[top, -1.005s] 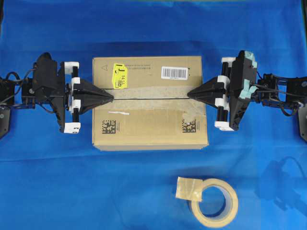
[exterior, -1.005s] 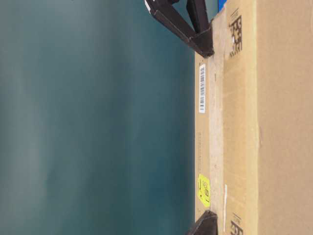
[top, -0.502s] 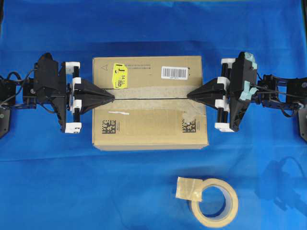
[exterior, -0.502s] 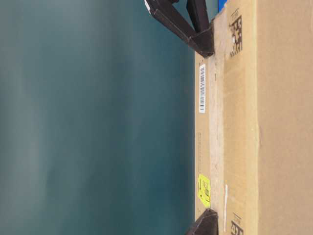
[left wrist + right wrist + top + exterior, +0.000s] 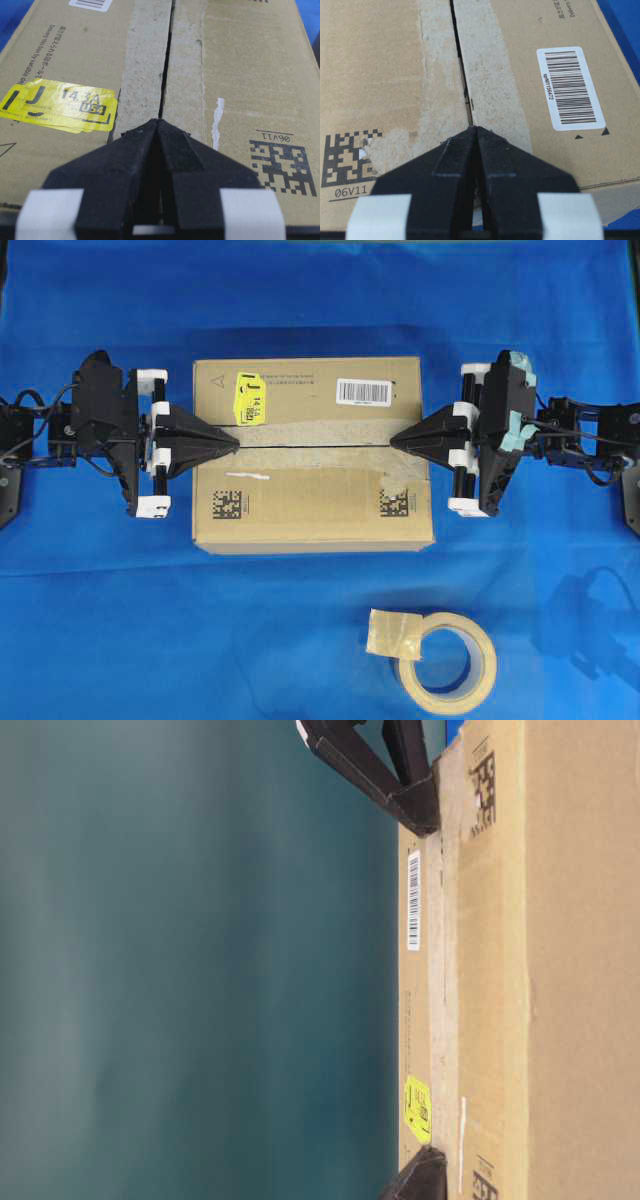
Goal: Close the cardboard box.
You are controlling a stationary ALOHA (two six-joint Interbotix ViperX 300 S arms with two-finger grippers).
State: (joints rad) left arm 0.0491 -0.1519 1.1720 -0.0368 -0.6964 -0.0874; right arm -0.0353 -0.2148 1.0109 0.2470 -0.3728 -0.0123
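The cardboard box (image 5: 312, 505) lies in the middle of the blue cloth with its two long top flaps folded flat and meeting along a narrow seam (image 5: 165, 75). A yellow sticker (image 5: 247, 398), a white barcode label (image 5: 363, 391) and black square codes (image 5: 227, 504) mark its top. My left gripper (image 5: 234, 441) is shut, its tip resting over the left end of the seam. From the other side my right gripper (image 5: 394, 440) is also shut, tip at the seam's right end. Nothing is held in either one. Both tips show at the box top (image 5: 480, 970) in the table-level view.
A roll of beige tape (image 5: 445, 660) with a loose end lies on the blue cloth (image 5: 150, 640) in front of the box, to the right. The arms stretch out to the left and right of the box.
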